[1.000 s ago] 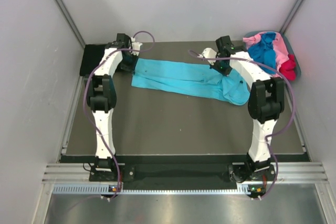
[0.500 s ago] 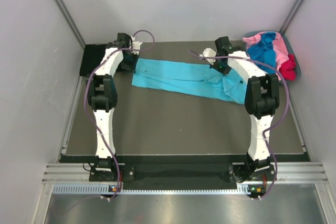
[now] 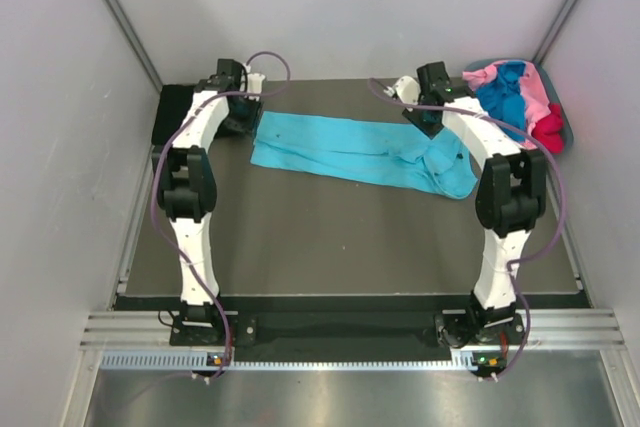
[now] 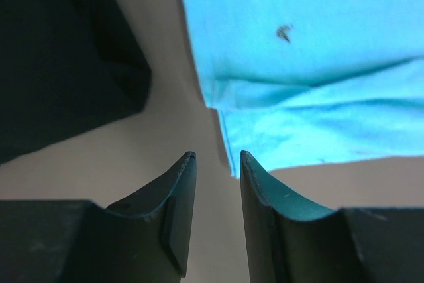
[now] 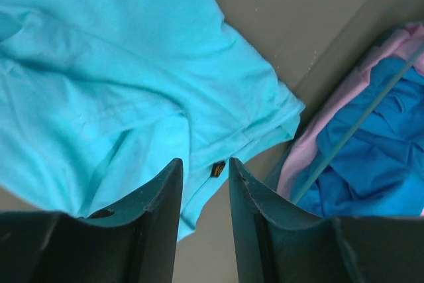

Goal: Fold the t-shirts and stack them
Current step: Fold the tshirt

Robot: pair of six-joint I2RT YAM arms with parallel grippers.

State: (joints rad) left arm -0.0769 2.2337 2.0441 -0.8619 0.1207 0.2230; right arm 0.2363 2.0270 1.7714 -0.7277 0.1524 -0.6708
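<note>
A light turquoise t-shirt lies folded into a long strip across the back of the table. My left gripper hangs just off its left end, open, nothing between the fingers; in the left wrist view the shirt's corner lies beyond the left gripper. My right gripper is over the shirt's right end, also open and empty; below the right gripper lie the hem and a small label. A black t-shirt lies at the back left. Pink, royal blue and red t-shirts are heaped at the back right.
The heaped shirts sit in a grey-blue tub against the right wall. White walls close in the table on the left, back and right. The black shirt lies close to the left gripper's left side.
Both grippers have opened and let go of the turquoise shirt's ends. Each has pulled slightly up and back from the cloth, which now lies flat.
</note>
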